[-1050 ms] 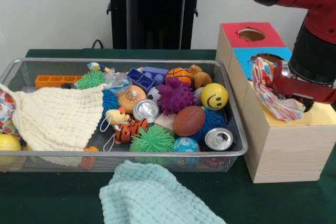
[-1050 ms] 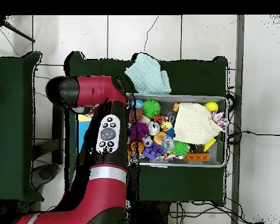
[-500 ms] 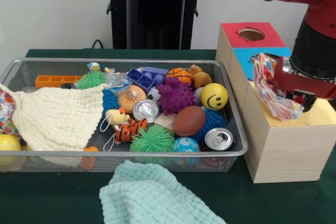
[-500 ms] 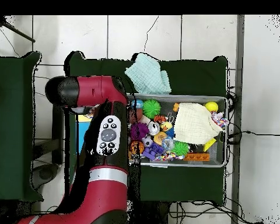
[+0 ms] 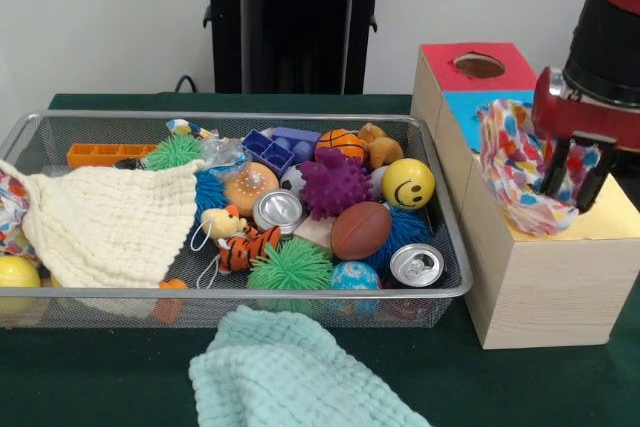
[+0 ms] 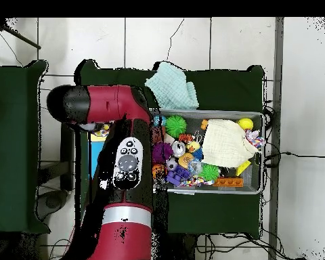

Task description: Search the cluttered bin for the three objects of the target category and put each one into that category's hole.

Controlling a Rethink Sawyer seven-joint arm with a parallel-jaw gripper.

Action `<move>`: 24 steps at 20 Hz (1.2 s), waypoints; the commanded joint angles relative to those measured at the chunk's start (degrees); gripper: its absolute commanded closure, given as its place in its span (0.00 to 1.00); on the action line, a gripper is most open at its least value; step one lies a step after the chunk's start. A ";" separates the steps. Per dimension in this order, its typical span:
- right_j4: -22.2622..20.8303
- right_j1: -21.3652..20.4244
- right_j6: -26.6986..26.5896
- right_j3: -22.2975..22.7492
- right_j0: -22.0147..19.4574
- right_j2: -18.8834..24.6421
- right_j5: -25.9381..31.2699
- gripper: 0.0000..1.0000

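- Gripper [image 5: 572, 169] hangs over the wooden box [image 5: 540, 277] at the right of the front view, its dark fingers [image 5: 595, 179] partly open and pointing down.
- Colourful patterned cloth [image 5: 515, 169] sits bunched on the box top, just left of the gripper and touching it; whether the fingers pinch any of it cannot be told.
- The cloth lies across the border of the blue panel [image 5: 470, 107] and the yellow panel [image 5: 610, 217]; the hole under it is hidden.
- The red panel [image 5: 445, 65] at the far end of the box shows its round hole [image 5: 479, 66] uncovered.
- The wire bin [image 5: 40, 132] fills the left and middle of the table, crowded with toys: a purple spiky ball [image 5: 333, 184], a yellow smiley ball [image 5: 408, 183], a brown toy football [image 5: 361, 230], two silver cans [image 5: 417, 264], a green spiky ball [image 5: 291, 265].
- A cream cloth [image 5: 110, 222] drapes over the bin's left part.
- A mint cloth [image 5: 290, 372] lies on the green table [image 5: 90, 377] near the bin's front wall.
- From overhead, the red arm [image 6: 121, 203] covers the box, with the bin to its right.
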 commanded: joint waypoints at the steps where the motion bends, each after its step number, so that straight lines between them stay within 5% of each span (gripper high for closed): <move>1: 1.49 -8.29 1.73 6.78 -3.32 4.25 2.80 0.00; 20: -1.02 -7.61 1.29 9.82 -4.41 5.61 -3.62 0.00; 21: -0.98 -7.53 1.26 9.81 -4.53 5.72 -3.63 1.00; 24: -0.83 -7.56 1.39 9.94 -4.59 5.83 -3.81 1.00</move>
